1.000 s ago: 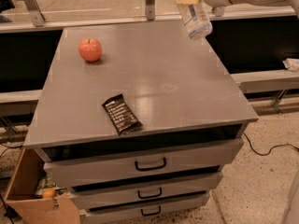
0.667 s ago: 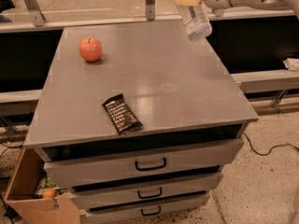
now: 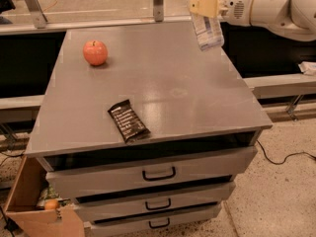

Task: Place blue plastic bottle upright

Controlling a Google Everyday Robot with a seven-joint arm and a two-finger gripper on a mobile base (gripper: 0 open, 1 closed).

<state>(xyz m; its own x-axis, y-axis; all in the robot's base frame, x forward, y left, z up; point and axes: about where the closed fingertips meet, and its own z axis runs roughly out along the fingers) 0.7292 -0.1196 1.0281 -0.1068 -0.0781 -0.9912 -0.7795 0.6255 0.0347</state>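
Observation:
The blue plastic bottle (image 3: 206,28) hangs above the far right part of the grey cabinet top (image 3: 168,83), close to upright, its top end in my grasp and its lower end free in the air. My gripper (image 3: 203,6) reaches in from the right on the white arm (image 3: 269,9) and is shut on the bottle's upper part with its yellowish fingers (image 3: 205,6). The bottle's cap is hidden.
A red apple (image 3: 95,52) sits at the far left of the top. A dark snack bar wrapper (image 3: 128,120) lies near the front edge. Below are drawers with handles (image 3: 159,174). An open cardboard box (image 3: 29,201) stands at the lower left. A metal post (image 3: 158,1) rises behind.
The bottle has turned from tilted to nearer upright in the gripper; its place above the far right corner has hardly changed. Apple and wrapper have not moved.

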